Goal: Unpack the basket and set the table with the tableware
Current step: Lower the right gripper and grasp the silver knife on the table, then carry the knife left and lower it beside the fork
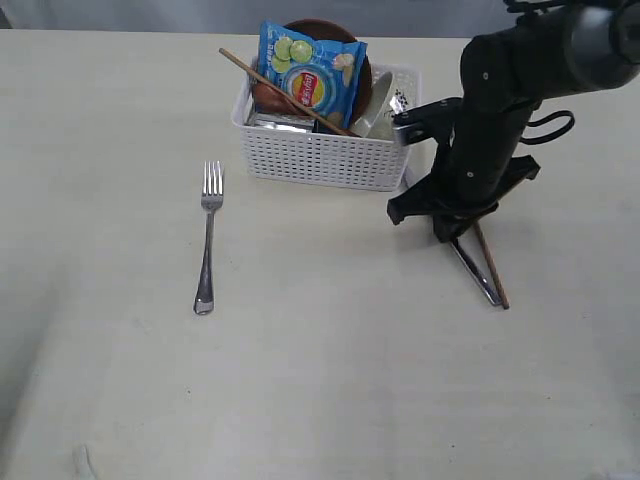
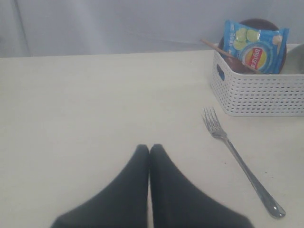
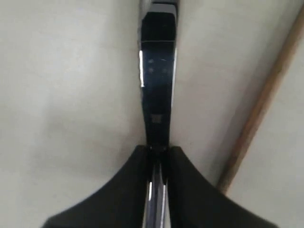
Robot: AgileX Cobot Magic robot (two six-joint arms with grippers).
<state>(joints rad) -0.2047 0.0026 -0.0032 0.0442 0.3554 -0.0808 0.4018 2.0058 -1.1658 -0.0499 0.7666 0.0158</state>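
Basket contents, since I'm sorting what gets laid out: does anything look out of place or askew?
The blue snack bag stands in the basket though it is no tableware. One chopstick leans diagonally across the basket, poking past its rim, while a second chopstick lies on the table beside the knife.

Blue snack bag [image 1: 312, 78], lime slices and red-yellow logo on its front.

This looks like a robotics lab or test bay rather than a home. A bare cream-white surface [image 1: 300, 400] has a plain grey backdrop [image 2: 118, 23] behind it. A black robot arm [image 1: 500, 90] reaches over it, and a white basket [image 1: 320, 160] and a lone fork [image 1: 208, 240] are set out like props.
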